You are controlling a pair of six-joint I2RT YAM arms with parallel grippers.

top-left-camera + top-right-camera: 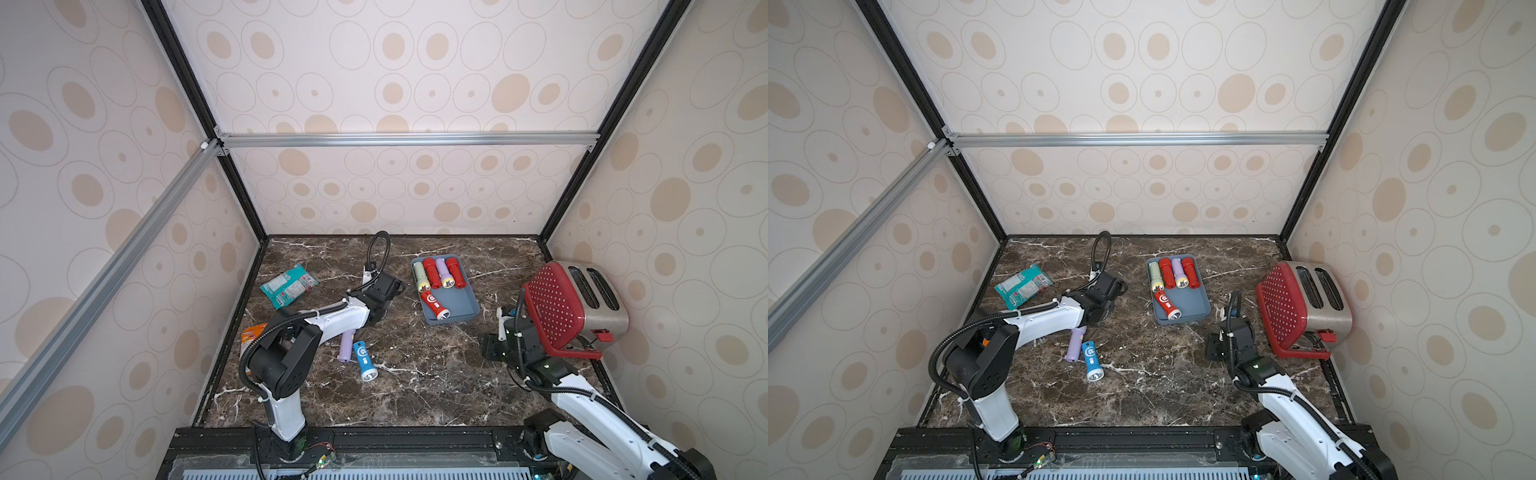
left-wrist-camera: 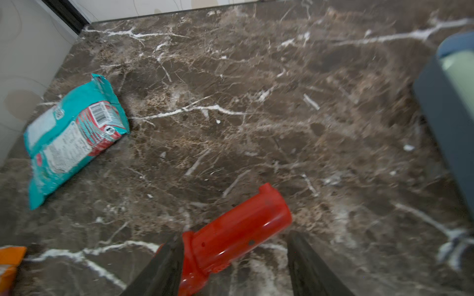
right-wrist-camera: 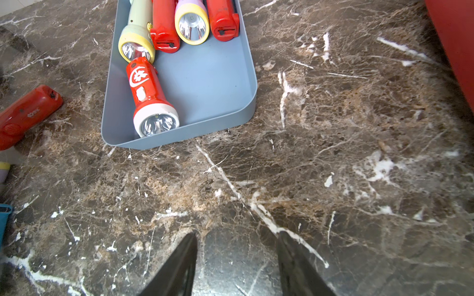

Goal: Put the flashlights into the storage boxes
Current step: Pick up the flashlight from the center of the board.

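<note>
First, in the left wrist view, the left gripper (image 2: 234, 237) stood with its jaws parted and gripping nothing. A loose red flashlight (image 2: 243, 225) lay on the marble table (image 2: 256, 102) below them, touching neither finger (image 2: 166, 261). A teal snack packet (image 2: 74, 138) lay ahead and to this gripper's left. To its right showed the wall of the slate-blue tray (image 2: 446, 123), with a pale green flashlight (image 2: 459, 69) inside. In the right wrist view the right gripper (image 3: 236, 234) hung open and empty over bare marble, the tray ahead and to its left. At the tray's far end, side by side with the pale green flashlight, lay a plain red flashlight (image 3: 164, 23), a lilac flashlight (image 3: 191, 23) and another red flashlight (image 3: 223, 20). A printed red flashlight (image 3: 151, 97) lay nearer, its lens toward the gripper. In both top views a second lilac flashlight (image 1: 346, 347) and a blue flashlight (image 1: 364, 360) lay just beside each other on the table behind the left gripper, and a red dotted toaster (image 1: 582, 307) stood to the right of the right gripper.
</note>
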